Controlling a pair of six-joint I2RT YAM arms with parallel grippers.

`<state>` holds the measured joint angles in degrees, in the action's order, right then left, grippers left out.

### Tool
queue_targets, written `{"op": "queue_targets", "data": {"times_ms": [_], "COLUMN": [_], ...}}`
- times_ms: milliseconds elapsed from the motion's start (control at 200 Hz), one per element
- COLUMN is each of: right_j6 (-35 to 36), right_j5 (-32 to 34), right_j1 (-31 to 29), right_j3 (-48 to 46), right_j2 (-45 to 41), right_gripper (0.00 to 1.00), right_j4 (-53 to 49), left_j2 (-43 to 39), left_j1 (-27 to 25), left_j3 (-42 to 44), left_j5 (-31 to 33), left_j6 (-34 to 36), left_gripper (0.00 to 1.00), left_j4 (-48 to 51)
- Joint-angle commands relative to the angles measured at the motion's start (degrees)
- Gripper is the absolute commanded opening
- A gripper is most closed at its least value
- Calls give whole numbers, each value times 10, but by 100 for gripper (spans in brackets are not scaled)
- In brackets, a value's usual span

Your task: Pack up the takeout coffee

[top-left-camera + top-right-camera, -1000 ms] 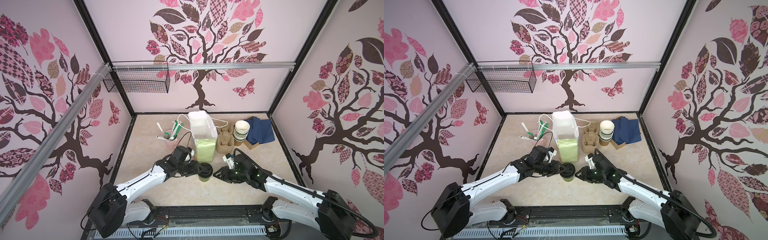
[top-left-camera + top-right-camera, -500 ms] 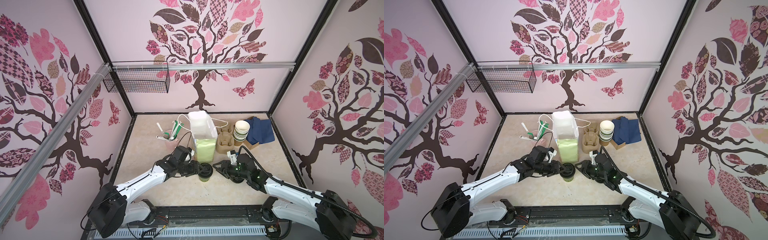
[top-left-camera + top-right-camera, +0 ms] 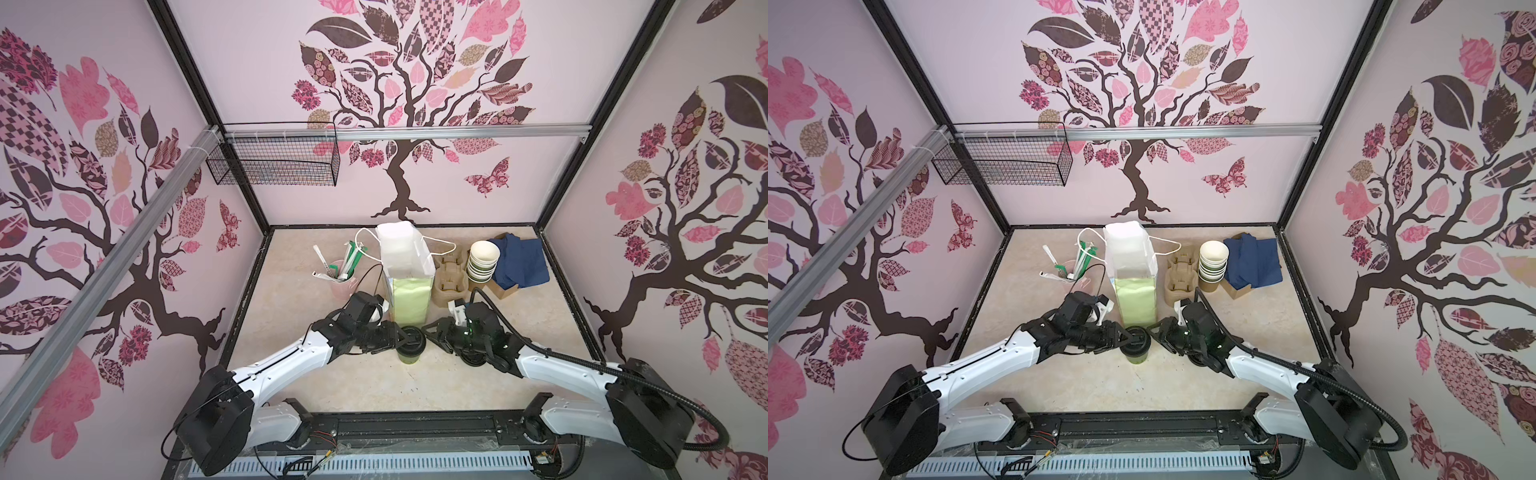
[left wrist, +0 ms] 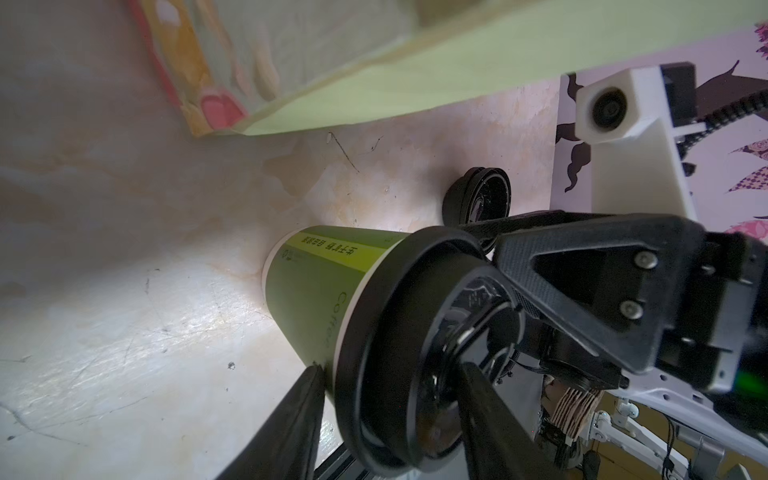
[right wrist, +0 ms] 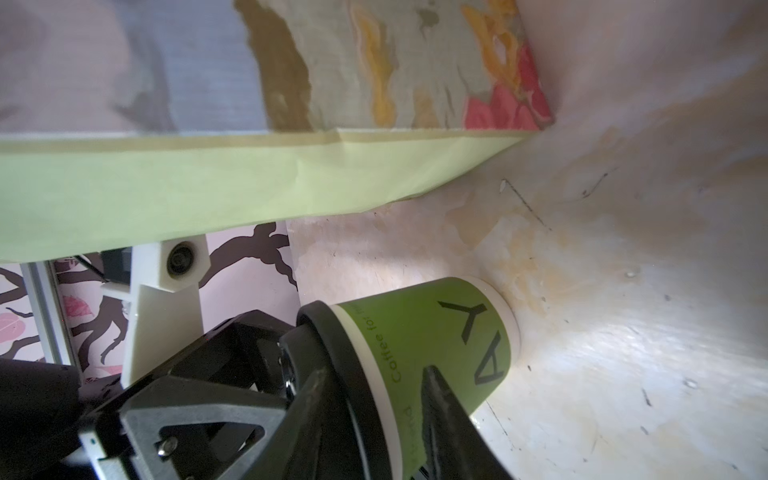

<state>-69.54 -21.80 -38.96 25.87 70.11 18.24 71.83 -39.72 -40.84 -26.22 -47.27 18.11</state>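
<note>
Moved: right pincer (image 3: pixel 429 332) has edged toward the paper bag (image 3: pixel 409 291) and up to the lid of the takeout coffee (image 3: pixel 410 353); left pincer (image 3: pixel 400 337) and takeout coffee have kept their place.
Takeout coffee: upright on the desk (image 3: pixel 365 386), just in front of the paper bag, between the two pincers.
Left pincer: clamped on the takeout coffee at the lid's rim, with one finger (image 4: pixel 291 424) against the green wall just under the rim and the other across the lid's top.
Right pincer: straddles the same rim from the opposite side, one finger (image 5: pixel 444 415) over the green wall, the other over the lid; I cannot tell whether it presses.
Loose lid (image 4: pixel 478 199): on the desk, near the takeout coffee.
</note>
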Motion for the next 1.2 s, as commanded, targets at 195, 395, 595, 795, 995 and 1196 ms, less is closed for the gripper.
{"op": "queue_targets", "data": {"times_ms": [195,395,595,795,995,1196], "right_j6": [44,66,68,69,48,40], "right_j5": [-98,-126,-128,-101,-35,-40], "right_j1": [1,1,1,1,2,2], "right_j3": [30,33,12,4,13,32], "right_j2": [29,9,-33,-82,-109,-56], "right_gripper": [38,37,36,36,41,44], "right_j4": [-22,-74,-117,-161,-155,-98], "left_j2": [-12,-10,-1,15,13,12], "left_j1": [1,0,1,0,1,0], "left_j3": [5,1,2,-3,-5,-2], "left_j5": [-6,-9,-14,-16,-20,-19], "left_j6": [-7,-3,-1,32,42,44], "left_gripper": [55,58,55,54,54,53], "left_j4": [12,9,4,34,45,50]}}
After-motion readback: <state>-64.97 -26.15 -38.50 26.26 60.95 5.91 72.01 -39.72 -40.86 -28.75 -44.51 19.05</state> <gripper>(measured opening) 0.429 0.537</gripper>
